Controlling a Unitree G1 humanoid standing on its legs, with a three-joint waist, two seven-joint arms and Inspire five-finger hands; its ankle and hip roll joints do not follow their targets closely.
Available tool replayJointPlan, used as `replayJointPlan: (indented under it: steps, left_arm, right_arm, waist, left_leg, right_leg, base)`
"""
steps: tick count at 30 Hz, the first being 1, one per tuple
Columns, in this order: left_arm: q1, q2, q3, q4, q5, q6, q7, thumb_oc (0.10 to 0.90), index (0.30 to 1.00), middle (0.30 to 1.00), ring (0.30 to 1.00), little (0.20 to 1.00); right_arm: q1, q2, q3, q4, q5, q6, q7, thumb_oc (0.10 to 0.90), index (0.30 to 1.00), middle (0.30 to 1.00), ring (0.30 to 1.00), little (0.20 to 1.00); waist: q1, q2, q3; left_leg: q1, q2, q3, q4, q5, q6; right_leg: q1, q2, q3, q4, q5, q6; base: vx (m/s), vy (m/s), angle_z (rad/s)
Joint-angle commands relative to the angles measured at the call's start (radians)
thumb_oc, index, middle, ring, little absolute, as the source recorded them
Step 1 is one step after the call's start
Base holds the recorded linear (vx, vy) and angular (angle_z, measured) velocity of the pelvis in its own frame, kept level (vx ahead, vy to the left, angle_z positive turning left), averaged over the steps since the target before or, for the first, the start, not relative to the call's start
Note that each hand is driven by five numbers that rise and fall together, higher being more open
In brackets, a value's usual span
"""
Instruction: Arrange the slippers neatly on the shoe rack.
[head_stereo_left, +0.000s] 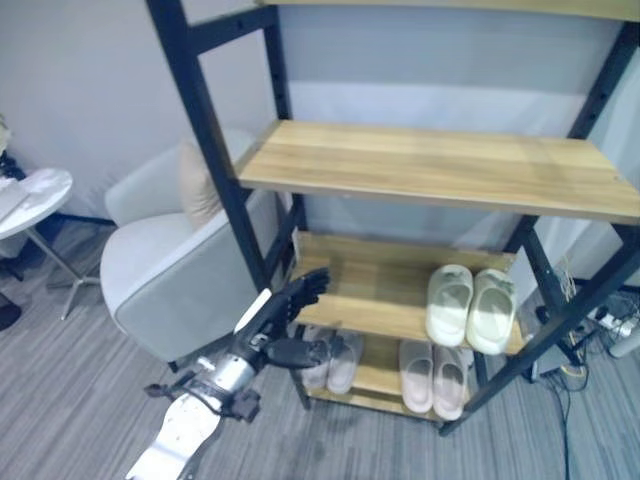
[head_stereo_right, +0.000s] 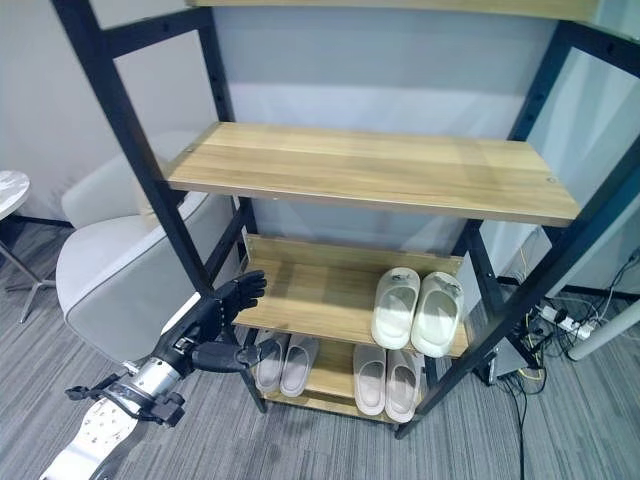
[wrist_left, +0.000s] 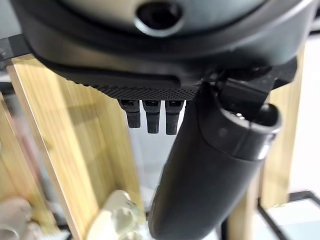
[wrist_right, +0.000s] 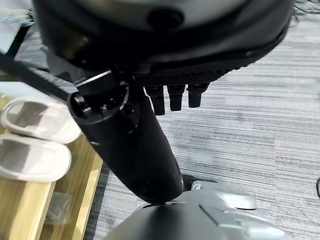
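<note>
Slippers, pale green pair (head_stereo_left: 470, 308): side by side and touching on the right end of the middle shelf, long axes running front to back, toes toward the wall, heels at the front edge and slightly over it.
Shoe rack (head_stereo_left: 430, 168): black metal frame with wooden boards; top board bare, its upper posts cut off by the picture edge.
Armchair (head_stereo_left: 165, 255): pale grey, left of the rack, with a beige cushion (head_stereo_left: 197, 185) leaning in its back; partly hidden behind the rack's front post.
Side table (head_stereo_left: 30, 200): round, white, at the far left, cut off by the edge.
Pink pair, bottom right (head_stereo_left: 433, 376): on the lowest shelf under the green pair, long axes front to back, toe ends tucked under the shelf above.
Pink pair, bottom left (head_stereo_left: 332, 362): same shelf, same direction, partly hidden by the thumb and the post.
Left hand (head_stereo_left: 285, 315): raised in front of the rack's left front post, level with the middle shelf; fingers straight and close together, thumb stretched apart, holding nothing.
Right hand (wrist_right: 150, 145): seen from its wrist over grey carpet beside the shelf end; fingers extended, thumb out, empty.
</note>
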Motion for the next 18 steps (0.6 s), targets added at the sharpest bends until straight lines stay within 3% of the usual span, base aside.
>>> replayJointPlan:
  steps: [1,3,4,10,13,14,15,17,18]
  left_arm:
    - [-0.059,-0.004,0.008,-0.085,-0.115,-0.046,-0.075,0.8,0.9,0.9,0.9,0.9]
    - [0.008,-0.079,-0.005,0.035,-0.18,-0.026,-0.075,0.8,0.9,0.9,0.9,0.9]
    - [0.008,-0.079,-0.005,0.035,-0.18,-0.026,-0.075,0.8,0.9,0.9,0.9,0.9]
    - [0.01,-0.12,-0.022,0.521,0.13,-0.058,0.036,0.8,0.9,0.9,0.9,0.9]
    - [0.011,-0.143,-0.034,0.659,0.192,-0.054,0.049,0.8,0.9,0.9,0.9,0.9]
    - [-0.019,-0.194,-0.015,0.885,0.292,-0.049,0.122,0.8,0.9,0.9,0.9,0.9]
    - [-0.022,-0.197,-0.016,0.89,0.294,-0.052,0.123,0.8,0.9,0.9,0.9,0.9]
    - [-0.06,-0.25,0.038,1.111,0.359,-0.036,0.199,0.8,0.9,0.9,0.9,0.9]
    - [-0.115,-0.3,0.166,1.37,0.259,0.018,0.208,0.8,0.9,0.9,0.9,0.9]
  right_arm:
    - [-0.057,0.061,0.029,0.008,-0.03,-0.014,0.035,0.8,0.9,0.9,0.9,0.9]
    - [-0.08,0.068,0.044,-0.003,-0.028,-0.016,0.043,0.8,0.9,0.9,0.9,0.9]
    - [-0.08,0.068,0.044,-0.003,-0.028,-0.016,0.043,0.8,0.9,0.9,0.9,0.9]
    - [-0.114,0.006,0.052,-0.036,-0.049,-0.027,0.022,0.8,0.9,0.9,0.9,0.9]
    - [-0.125,-0.012,0.075,-0.072,-0.076,-0.034,0.009,0.8,0.9,0.9,0.9,0.9]
    - [-0.135,-0.028,0.086,-0.123,-0.078,-0.051,0.0,0.8,0.9,0.9,0.9,0.9]
    - [-0.135,-0.029,0.086,-0.124,-0.078,-0.051,0.0,0.8,0.9,0.9,0.9,0.9]
    - [-0.135,-0.041,0.096,-0.151,-0.098,-0.058,-0.012,0.8,0.9,0.9,0.9,0.9]
    - [-0.125,-0.046,0.074,-0.138,-0.066,-0.062,-0.008,0.8,0.9,0.9,0.9,0.9]
  waist:
    - [-0.008,-0.007,-0.056]
    - [0.0,-0.018,-0.049]
    - [0.0,-0.018,-0.049]
    - [0.007,-0.032,-0.032]
    - [0.006,-0.03,-0.03]
    - [0.001,-0.032,-0.029]
    - [0.001,-0.031,-0.028]
    - [-0.005,-0.035,-0.029]
    - [-0.01,-0.037,-0.028]
  left_leg:
    - [0.003,0.007,-0.054,-0.002,-0.083,-0.011]
    - [0.003,0.002,-0.063,-0.002,-0.084,-0.005]
    - [0.003,0.002,-0.063,-0.002,-0.084,-0.005]
    - [0.003,0.0,-0.068,-0.002,-0.082,0.0]
    - [0.002,0.001,-0.063,-0.002,-0.08,0.0]
    - [0.005,0.002,-0.058,-0.002,-0.08,0.001]
    - [0.005,0.002,-0.058,-0.002,-0.081,0.001]
    - [0.008,0.003,-0.054,-0.002,-0.081,0.001]
    - [0.015,0.005,-0.05,-0.002,-0.081,-0.002]
  right_leg:
    - [-0.01,-0.047,-0.113,0.028,-0.016,0.073]
    - [-0.008,-0.048,-0.116,0.034,-0.017,0.07]
    - [-0.008,-0.048,-0.116,0.034,-0.017,0.07]
    - [-0.01,-0.049,-0.115,0.035,-0.016,0.068]
    - [-0.014,-0.049,-0.113,0.035,-0.014,0.068]
    - [-0.016,-0.048,-0.108,0.034,-0.012,0.066]
    - [-0.016,-0.048,-0.108,0.034,-0.012,0.066]
    - [-0.018,-0.046,-0.102,0.033,-0.012,0.063]
    - [-0.015,-0.042,-0.098,0.03,-0.015,0.06]
  base:
    - [-0.04,0.054,0.08]
    - [-0.03,0.043,0.09]
    - [-0.04,0.034,0.02]
    - [-0.01,0.009,0.0]
    - [0.0,0.0,0.0]
    - [0.0,0.0,0.0]
    - [-0.02,0.011,-0.04]
    - [0.0,-0.001,-0.02]
    - [0.0,0.0,0.0]
